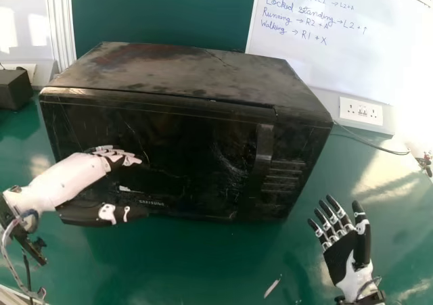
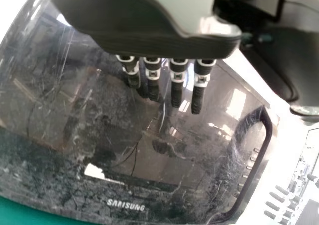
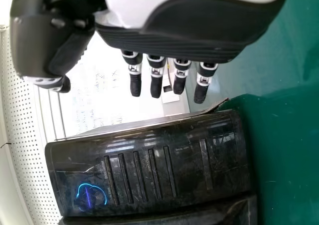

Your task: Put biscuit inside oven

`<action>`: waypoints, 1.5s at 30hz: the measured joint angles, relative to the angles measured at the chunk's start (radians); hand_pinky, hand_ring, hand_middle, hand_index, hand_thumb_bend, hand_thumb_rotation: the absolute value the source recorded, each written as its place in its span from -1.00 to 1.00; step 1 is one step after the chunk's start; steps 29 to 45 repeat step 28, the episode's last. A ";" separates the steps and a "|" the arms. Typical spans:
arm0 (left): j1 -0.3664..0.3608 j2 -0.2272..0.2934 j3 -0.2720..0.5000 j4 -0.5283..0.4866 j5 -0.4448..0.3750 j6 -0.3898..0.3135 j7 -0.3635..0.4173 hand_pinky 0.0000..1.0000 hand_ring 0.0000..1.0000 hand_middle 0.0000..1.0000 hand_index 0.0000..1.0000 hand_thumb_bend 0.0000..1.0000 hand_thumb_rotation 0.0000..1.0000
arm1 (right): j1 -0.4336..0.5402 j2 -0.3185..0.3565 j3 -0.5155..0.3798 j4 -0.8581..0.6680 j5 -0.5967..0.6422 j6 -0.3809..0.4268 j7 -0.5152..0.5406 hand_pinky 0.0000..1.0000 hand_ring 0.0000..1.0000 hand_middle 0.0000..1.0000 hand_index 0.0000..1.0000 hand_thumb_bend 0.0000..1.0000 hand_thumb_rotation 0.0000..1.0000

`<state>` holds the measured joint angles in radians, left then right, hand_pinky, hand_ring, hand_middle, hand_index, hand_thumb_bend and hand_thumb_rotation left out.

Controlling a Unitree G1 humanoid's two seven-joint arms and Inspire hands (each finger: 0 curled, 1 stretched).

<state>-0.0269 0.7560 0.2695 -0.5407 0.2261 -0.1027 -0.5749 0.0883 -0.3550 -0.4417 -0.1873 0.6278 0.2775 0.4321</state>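
And here's the oven [image 1: 183,68], square in front of the robot on the green surface [image 1: 203,264], door [image 1: 176,143] apparently shut, handle [image 1: 264,149] upright towards the robot's right. The left hand [image 1: 84,168] is up at the door's left part, its fingers [image 2: 197,100] straight and spread, holding nothing; whether they touch the glass, I can't tell. Over on the oven's right, the right hand [image 1: 345,251] waits above the surface, also wide, nothing in its grasp, well apart from the handle.

So, where to take hold? The handle, surely: a raised, stiff bar with a gap behind it in the left wrist view, so hooking fingers behind its middle should beat pressing on that smooth, probably slippery door. The door looks rigid and should swing on its hinge at the side away from the handle. The oven itself looks hefty, though a hard tug could still drag it across the surface. As for the biscuit, expect it light, dry and brittle: a gentle pinch at opposite edges, no squeezing, or it crumbles on the way in.
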 measured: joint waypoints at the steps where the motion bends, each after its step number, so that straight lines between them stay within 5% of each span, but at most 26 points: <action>1: -0.003 0.001 -0.007 0.002 0.000 0.002 0.000 1.00 0.94 0.90 0.75 0.80 0.59 | 0.001 0.000 0.000 0.000 0.000 0.000 0.000 0.95 0.99 0.97 0.96 0.42 1.00; 28: -0.147 0.004 -0.082 0.163 0.008 -0.058 0.014 1.00 0.96 0.91 0.79 0.85 0.58 | 0.013 0.001 0.000 -0.004 0.004 0.006 -0.009 0.95 0.99 0.99 0.97 0.39 1.00; 45: -0.147 0.004 -0.082 0.163 0.008 -0.058 0.014 1.00 0.96 0.91 0.79 0.85 0.58 | 0.013 0.001 0.000 -0.004 0.004 0.006 -0.009 0.95 0.99 0.99 0.97 0.39 1.00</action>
